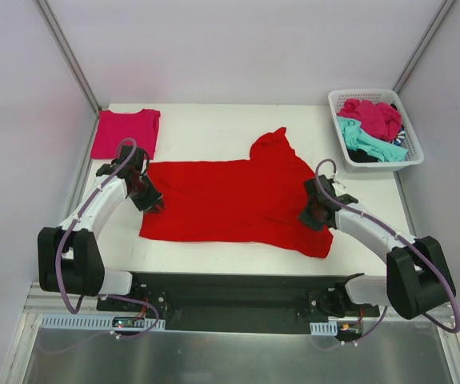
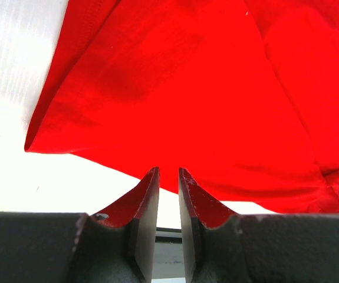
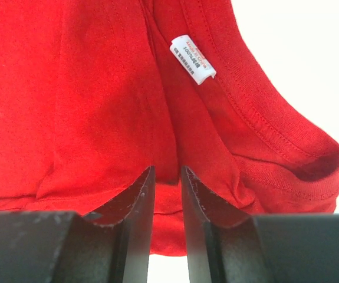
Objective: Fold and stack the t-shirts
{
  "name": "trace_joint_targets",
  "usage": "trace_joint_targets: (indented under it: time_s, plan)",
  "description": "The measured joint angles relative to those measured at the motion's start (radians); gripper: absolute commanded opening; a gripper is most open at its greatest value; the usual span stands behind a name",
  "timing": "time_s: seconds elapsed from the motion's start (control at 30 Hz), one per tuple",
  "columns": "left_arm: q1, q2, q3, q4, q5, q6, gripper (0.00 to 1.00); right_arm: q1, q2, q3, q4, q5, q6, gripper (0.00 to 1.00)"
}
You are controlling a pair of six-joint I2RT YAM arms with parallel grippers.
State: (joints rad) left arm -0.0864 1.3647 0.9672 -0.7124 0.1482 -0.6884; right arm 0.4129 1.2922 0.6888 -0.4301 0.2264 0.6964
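Two arms bracket the red t-shirt (image 1: pixel 230 200), which lies spread across the middle of the white table (image 1: pixel 214 124) with one sleeve bunched up on its far side. Your left gripper (image 1: pixel 151 200) sits at the shirt's left edge. Your right gripper (image 1: pixel 314 214) sits at its right edge, by the collar (image 3: pixel 263 118) and the white neck label (image 3: pixel 193 59). That pairing looks chosen so you can take two opposite edges at once and carry a fold across evenly. Each claw has its jaws drawn to a narrow slit over the cloth. From the wrist views you can tell that no fabric is actually pinched in either one, so get a grip before you lift. I judge the fold barely begun.

At the far left corner a pink t-shirt (image 1: pixel 126 132) lies folded, likely the base of the stack, set clear of the working area. At the far right the white lattice basket (image 1: pixel 374 94) holds a magenta shirt (image 1: pixel 371 116), a teal shirt (image 1: pixel 366 142) and something dark beneath. The table looks smooth and matte, so cloth should slide easily. Plain white walls (image 1: pixel 254 48) with metal corner posts (image 1: pixel 70 56) close it in on three sides.
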Motion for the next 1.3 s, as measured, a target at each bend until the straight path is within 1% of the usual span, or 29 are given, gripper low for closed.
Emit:
trace_joint_targets:
  time_s: [0.07, 0.27, 0.37, 0.53, 0.67, 0.7, 0.83, 1.0, 1.13, 1.3]
  plan:
    - [0.000, 0.000, 0.000, 0.000, 0.000, 0.000, 0.19, 0.004, 0.002, 0.000, 0.000, 0.000, 0.001, 0.19]
    - [0.000, 0.000, 0.000, 0.000, 0.000, 0.000, 0.19, 0.008, 0.009, 0.000, 0.002, 0.000, 0.002, 0.05]
    - [0.000, 0.000, 0.000, 0.000, 0.000, 0.000, 0.19, 0.008, 0.011, 0.000, 0.002, 0.001, 0.002, 0.03]
    - [0.000, 0.000, 0.000, 0.000, 0.000, 0.000, 0.19, 0.008, 0.011, 0.015, -0.017, 0.005, -0.006, 0.02]
    - [0.000, 0.000, 0.000, 0.000, 0.000, 0.000, 0.19, 0.009, 0.014, 0.091, -0.054, 0.013, -0.033, 0.01]
    - [0.000, 0.000, 0.000, 0.000, 0.000, 0.000, 0.19, 0.009, 0.027, 0.135, -0.071, 0.014, -0.047, 0.01]
    - [0.000, 0.000, 0.000, 0.000, 0.000, 0.000, 0.19, 0.013, 0.130, 0.304, -0.078, 0.008, -0.093, 0.01]
    - [0.000, 0.000, 0.000, 0.000, 0.000, 0.000, 0.19, 0.034, 0.301, 0.452, -0.079, -0.029, -0.145, 0.01]
    - [0.000, 0.000, 0.000, -0.001, 0.000, 0.000, 0.19, 0.077, 0.453, 0.559, -0.085, -0.077, -0.175, 0.01]
    - [0.000, 0.002, 0.000, -0.001, 0.000, 0.000, 0.19, 0.143, 0.584, 0.676, -0.099, -0.112, -0.193, 0.01]
